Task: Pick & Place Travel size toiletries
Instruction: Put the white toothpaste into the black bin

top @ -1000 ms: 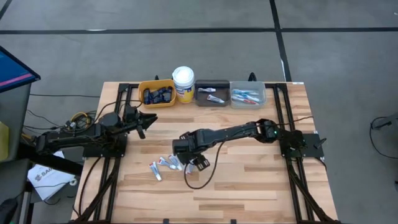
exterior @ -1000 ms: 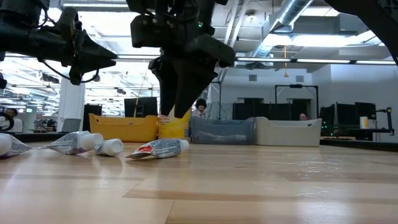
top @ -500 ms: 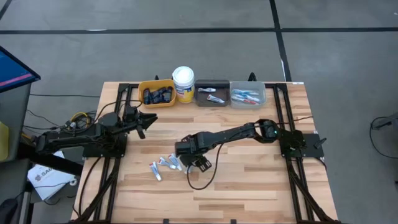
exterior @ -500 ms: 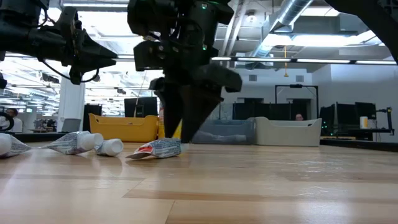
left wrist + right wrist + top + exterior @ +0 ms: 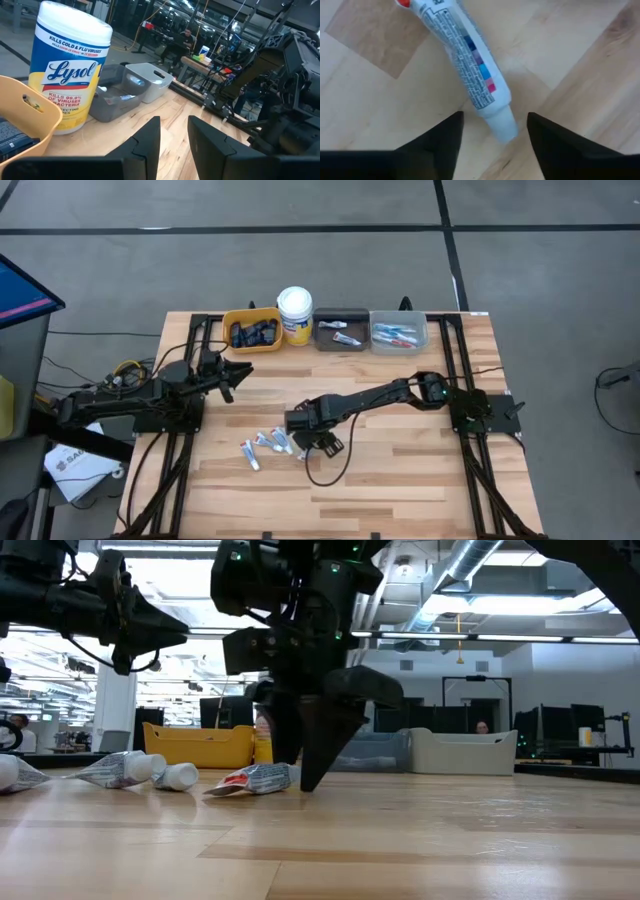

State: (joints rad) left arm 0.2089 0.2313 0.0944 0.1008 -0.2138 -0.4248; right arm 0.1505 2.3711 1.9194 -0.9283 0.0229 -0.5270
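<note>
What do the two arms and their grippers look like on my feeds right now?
Both arms are dark, jointed and slim. The left gripper and right gripper each end in two matte black, wedge-shaped fingers. A thin black cable loops beside the right arm, small green lights glow on its wrist housing, and tangled yellow wiring sits near the left arm's base.

Right claw (image 5: pixel 300 775) lower, around tube (image 5: pixel 252 779)

Right tool (image 5: pixel 300 775) sits low at mid-tabletop, fingers spread either side of a small white tube with red-blue marks (image 5: pixel 470 65). More white tubes (image 5: pixel 262 444) crowd just beside it. Bare wooden tabletop (image 5: pixel 400 470) lies open in front; the bins (image 5: pixel 325 330) line the far edge.
</note>
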